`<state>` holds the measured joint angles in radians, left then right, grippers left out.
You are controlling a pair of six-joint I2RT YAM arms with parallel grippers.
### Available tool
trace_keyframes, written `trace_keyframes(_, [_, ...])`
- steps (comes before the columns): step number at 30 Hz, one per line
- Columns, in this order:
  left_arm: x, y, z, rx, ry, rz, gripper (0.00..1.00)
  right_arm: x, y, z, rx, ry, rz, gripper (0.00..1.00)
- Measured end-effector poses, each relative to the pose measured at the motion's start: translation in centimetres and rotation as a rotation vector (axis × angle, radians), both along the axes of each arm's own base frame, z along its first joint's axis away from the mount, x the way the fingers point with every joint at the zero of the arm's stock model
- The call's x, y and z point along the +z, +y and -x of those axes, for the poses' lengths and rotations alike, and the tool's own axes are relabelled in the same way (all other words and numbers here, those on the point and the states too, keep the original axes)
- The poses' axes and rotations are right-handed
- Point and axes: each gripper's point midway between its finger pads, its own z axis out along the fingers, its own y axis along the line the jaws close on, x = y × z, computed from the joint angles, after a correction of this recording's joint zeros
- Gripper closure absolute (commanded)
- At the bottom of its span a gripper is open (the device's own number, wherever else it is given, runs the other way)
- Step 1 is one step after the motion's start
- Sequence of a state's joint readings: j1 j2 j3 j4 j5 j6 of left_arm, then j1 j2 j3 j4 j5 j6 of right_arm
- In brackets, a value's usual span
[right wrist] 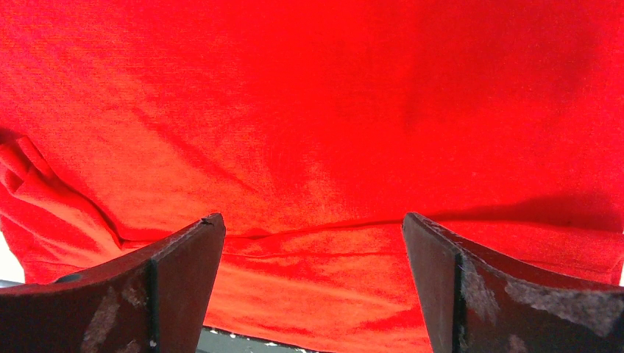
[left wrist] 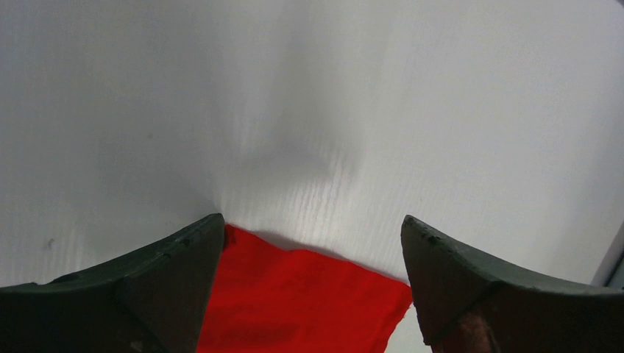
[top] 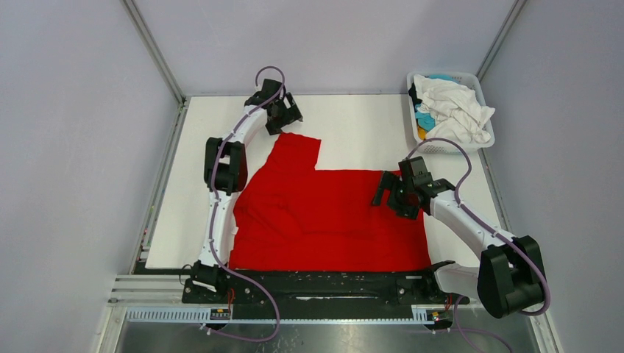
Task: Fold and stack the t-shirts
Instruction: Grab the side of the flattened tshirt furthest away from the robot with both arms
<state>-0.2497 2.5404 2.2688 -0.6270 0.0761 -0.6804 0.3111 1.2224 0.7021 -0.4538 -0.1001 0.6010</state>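
My left gripper [left wrist: 310, 219] gapes wide and empty at a straight-edged corner of the red t-shirt [top: 331, 213], spread on the smooth white table [top: 353, 140]. My right gripper [right wrist: 313, 218], equally wide and empty, hangs over its soft, creased knit.

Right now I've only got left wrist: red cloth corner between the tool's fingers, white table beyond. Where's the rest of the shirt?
Observer: The red t-shirt is spread flat across the near half of the table. The left tool is above the piece jutting toward the far edge.
Operator: Right tool?
Observer: The right tool hovers open over the shirt's right side.
Operator: Other shirts?
Observer: White cloth and turquoise cloth are heaped in a basket at the far-right corner.
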Motion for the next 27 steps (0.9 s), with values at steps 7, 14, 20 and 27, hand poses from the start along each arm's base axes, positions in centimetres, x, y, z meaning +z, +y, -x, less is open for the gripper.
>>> trace_keyframes(7, [-0.7,-0.3,1.8,-0.036,0.048,-0.083,0.34,-0.4,-0.3,0.2,-0.005,0.008,0.003,0.01])
trace_keyframes(14, [-1.2,-0.1,3.3,-0.060,0.085,-0.169,0.50,-0.4,-0.7,0.0,-0.018,0.006,0.006,0.00])
trace_keyframes(20, [-1.5,0.1,4.1,-0.099,0.106,-0.211,0.70,-1.0,-1.5,-0.2,-0.043,0.027,0.017,0.01])
trace_keyframes(27, [-1.7,0.0,4.9,-0.180,0.115,-0.243,1.00,-1.8,-3.4,-1.6,-0.120,0.073,0.035,0.00])
